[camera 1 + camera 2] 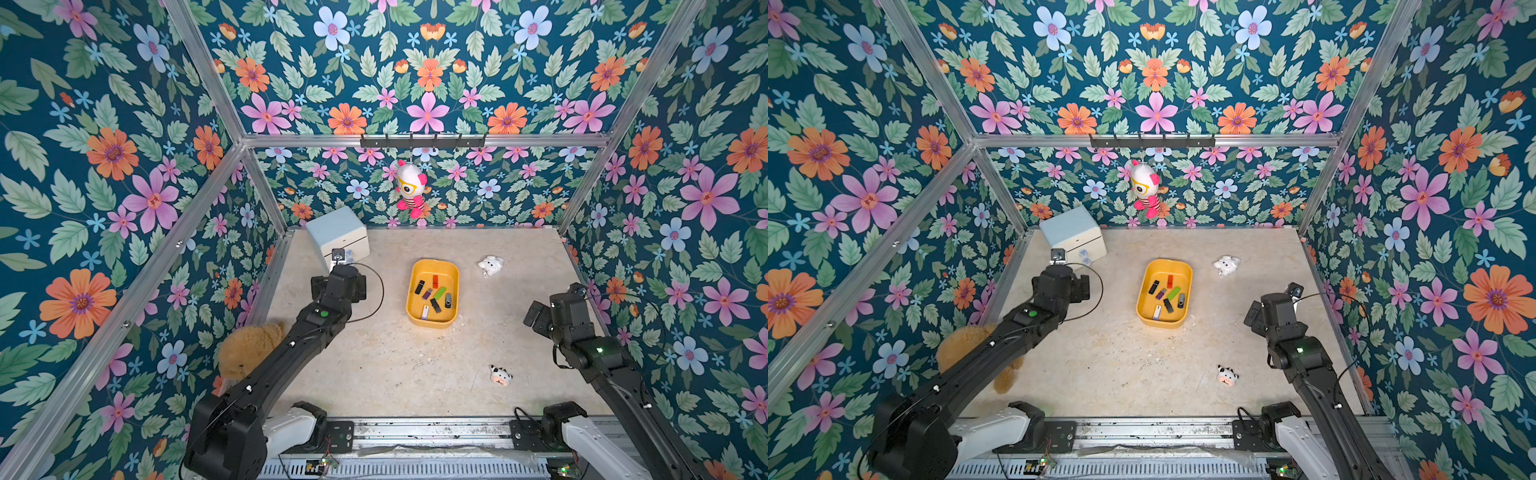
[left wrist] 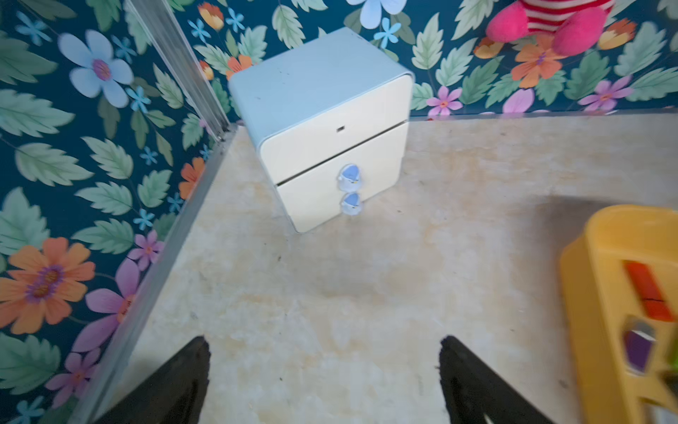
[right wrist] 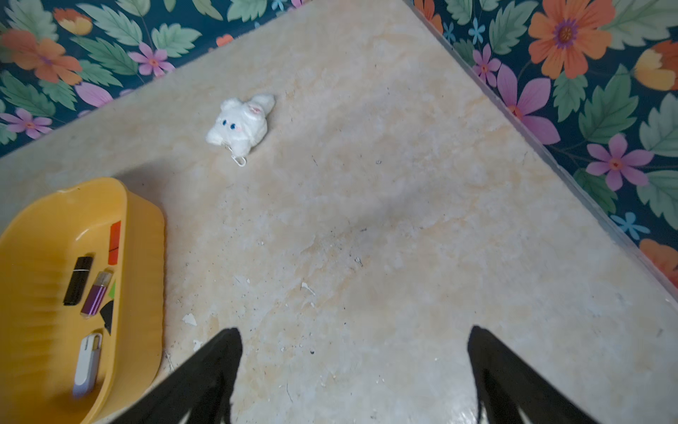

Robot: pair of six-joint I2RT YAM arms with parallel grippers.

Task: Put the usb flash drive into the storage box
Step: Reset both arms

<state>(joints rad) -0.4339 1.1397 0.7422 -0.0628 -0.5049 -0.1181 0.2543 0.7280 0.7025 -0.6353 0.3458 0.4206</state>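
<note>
Left hand (image 2: 326, 374) is hovering spread apart and empty, clear of the box (image 1: 430, 325); right hand (image 3: 354, 370) is doing likewise. I'm seeing several drives (image 1: 439, 293) lying inside the box, none on the counter (image 1: 374, 365), so I'm calling this job finished.

7 usb flash drives (image 1: 1173, 292) (1 white) inside yellow storage box (image 1: 1141, 304)

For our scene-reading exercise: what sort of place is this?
Likely a robot test cell, not a home: an aluminium frame lined with floral wallpaper, a left arm and right arm on a base rail, and a yellow storage box holding flash drives.
</note>
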